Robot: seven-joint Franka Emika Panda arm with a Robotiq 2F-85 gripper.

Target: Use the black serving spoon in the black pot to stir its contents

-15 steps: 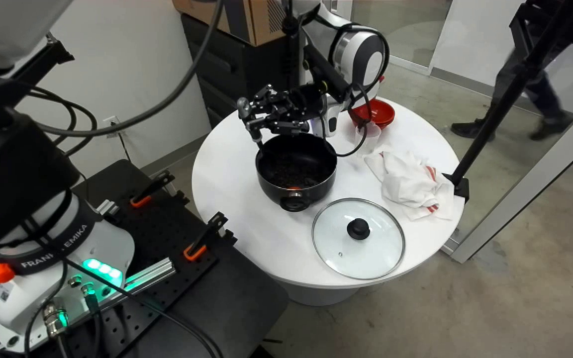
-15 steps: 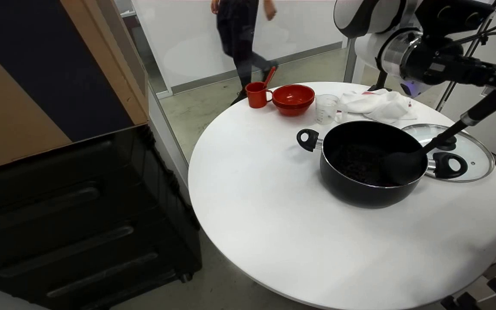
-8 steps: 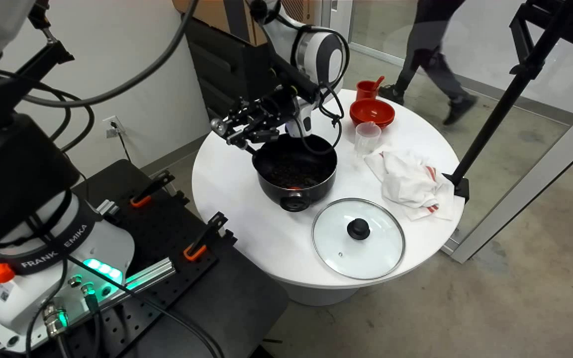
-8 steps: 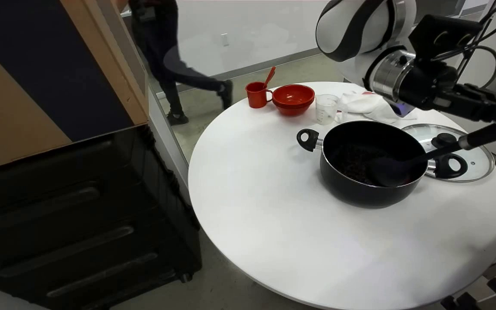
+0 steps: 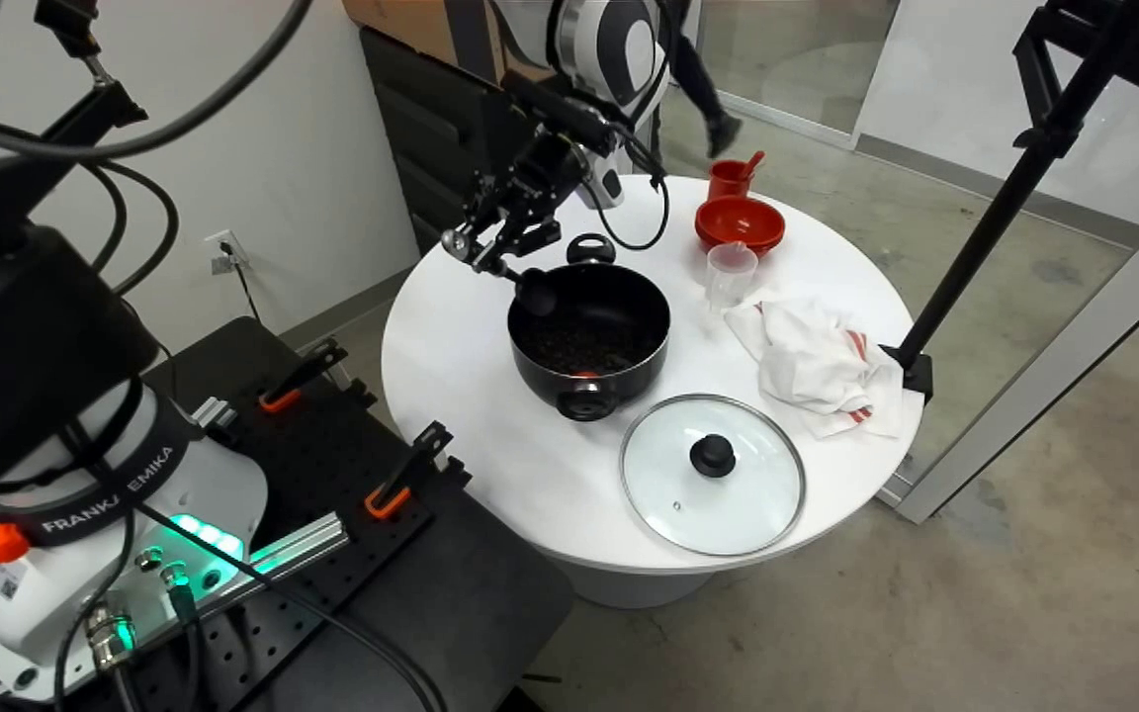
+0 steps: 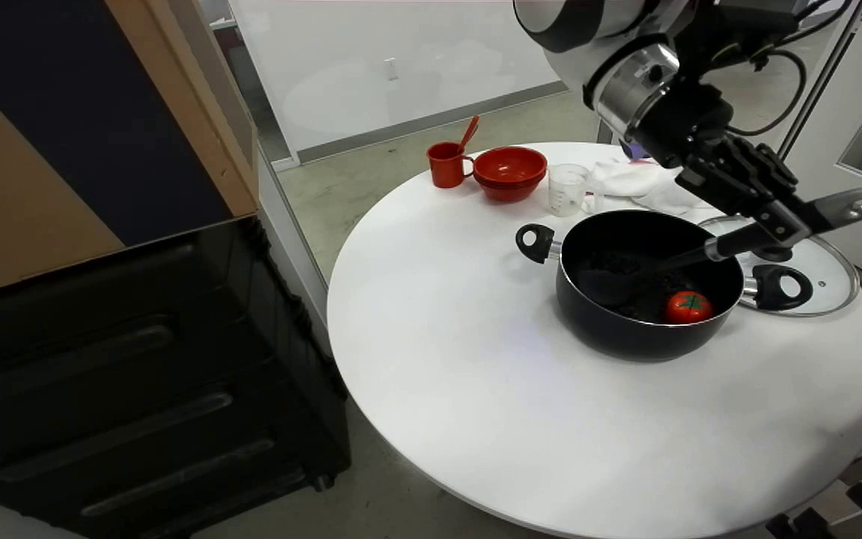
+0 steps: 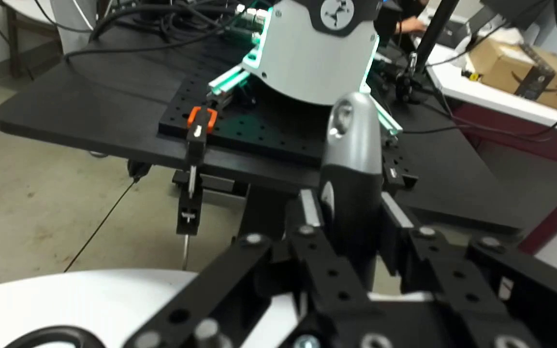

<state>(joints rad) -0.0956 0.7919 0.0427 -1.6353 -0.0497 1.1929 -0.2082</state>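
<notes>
The black serving spoon (image 6: 745, 241) slants down over the pot's rim. My gripper (image 7: 351, 212) is shut on its thick handle, whose grey end sticks out past the fingers in the wrist view. The black pot (image 6: 644, 346) stands on the white table in both exterior views. Its contents are dark small pieces (image 6: 614, 262) and a red tomato (image 6: 689, 308) close to the near wall. The spoon's head lies low inside the pot among the dark pieces, hard to tell from them; in an exterior view the spoon head (image 5: 536, 294) shows by the inner wall.
A glass lid (image 5: 713, 509) with a black knob lies beside the pot. A red cup (image 6: 446, 166), red bowls (image 6: 509, 176), a clear measuring cup (image 6: 567, 191) and a white towel (image 5: 822, 366) sit along the table's edge. A black cabinet (image 6: 139, 389) stands nearby.
The spoon's head has swept across the pot away from the tomato, which now shows. My gripper and the handle have swung and tilted with it. The walking person has moved mostly out of view.
</notes>
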